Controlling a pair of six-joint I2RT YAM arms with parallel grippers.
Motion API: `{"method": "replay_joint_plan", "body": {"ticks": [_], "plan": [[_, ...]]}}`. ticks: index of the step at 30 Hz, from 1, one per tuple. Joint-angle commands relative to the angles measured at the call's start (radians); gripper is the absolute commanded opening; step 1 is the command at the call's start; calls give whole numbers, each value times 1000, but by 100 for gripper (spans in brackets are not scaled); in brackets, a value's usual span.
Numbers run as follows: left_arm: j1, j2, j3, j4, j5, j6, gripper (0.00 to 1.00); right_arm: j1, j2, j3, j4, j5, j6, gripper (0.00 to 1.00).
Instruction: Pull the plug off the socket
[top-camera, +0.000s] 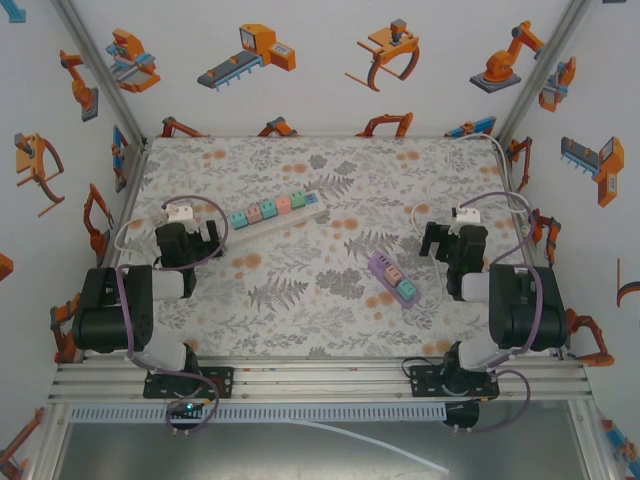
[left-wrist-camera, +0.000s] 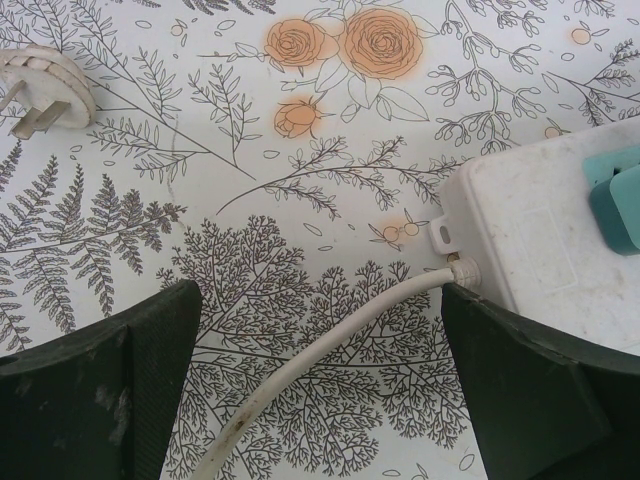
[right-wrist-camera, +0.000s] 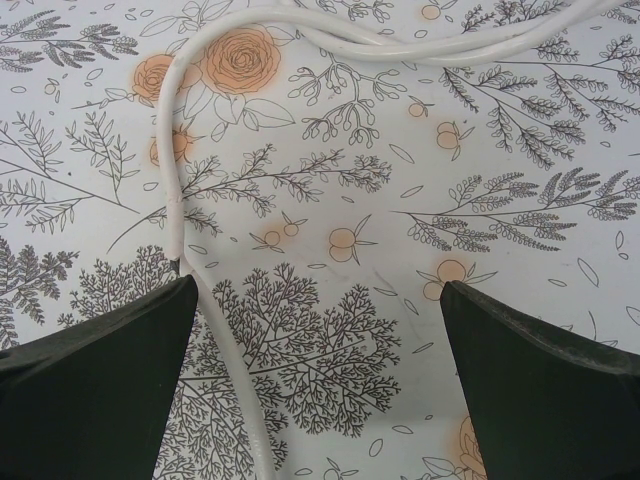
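- The left tool (top-camera: 190, 232) is wide open and holds nothing. It hangs over the bench (top-camera: 330, 330), just beside the end of the long white socket strip (top-camera: 275, 211). The strip's cord (left-wrist-camera: 330, 360) runs right between the tool's fingers (left-wrist-camera: 120, 380). If the tool shuts here, I think it grabs the cord and not a plug.
- The plugs sit in a row on the strip, close together. The teal plug (left-wrist-camera: 615, 195) is the one nearest the left tool. The tool could pinch two plugs at once, or bump the next one.
- The strip lies loose on the bench. If a plug is stuck tight and nothing holds the strip down, the whole strip may lift or slide along with it.
- The right tool (top-camera: 453, 238) is wide open too, and empty. It is well apart from the strip, with a purple socket block (top-camera: 392, 278) near it. Another white cord (right-wrist-camera: 170, 170) lies under it and could catch on a finger.
- A loose white plug (left-wrist-camera: 45, 90) lies on the bench near the left tool. A sliding strip could push it around.
- There are many plugs, so the tool might pull the wrong one.
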Motion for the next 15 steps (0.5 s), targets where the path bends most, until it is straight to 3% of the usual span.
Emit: {"method": "replay_joint_plan", "body": {"ticks": [1,11,13,15], "plan": [[4,4,25,44,19,7,97,-7,9,30,46,-2,-11,99],[4,2,22,49,20,8,97,-7,-9,-26,132,6,-10,99],[4,2,18,56,21,9,97,-8,-74,-37,108,-2,-14,99],[0,-10,1,83,54,26,97,-6,-201,-31,-24,27,-5,99]]}}
